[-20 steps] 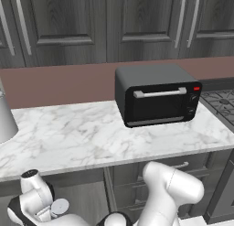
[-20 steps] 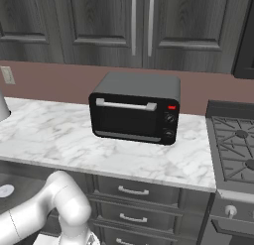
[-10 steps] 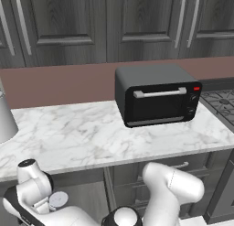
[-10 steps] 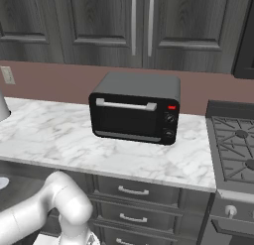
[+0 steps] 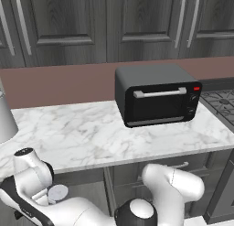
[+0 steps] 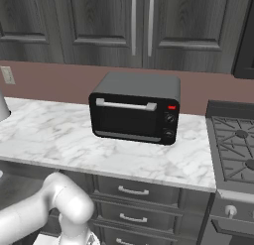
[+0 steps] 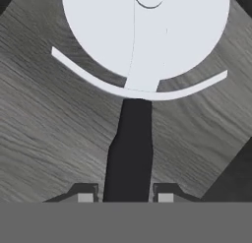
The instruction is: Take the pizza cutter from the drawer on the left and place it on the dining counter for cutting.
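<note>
Under the hand: dark grey wood-grain drawer (image 7: 44,138) surface lies behind the tool in the hand view.
Bench: white marble bench with grey veins (image 5: 87,133) carrying a black toaster oven (image 5: 157,94); by my reading not the dining bench.
Tool: pizza cutter (image 7: 140,79), round silvery wheel and short black handle.
Long axis: handle runs straight from the jaws toward the wheel, which is farthest from the hand.
Jaws (image 7: 125,197): two small dark tips flank the handle's near end, narrowly parted; whether they press it I cannot tell.
</note>
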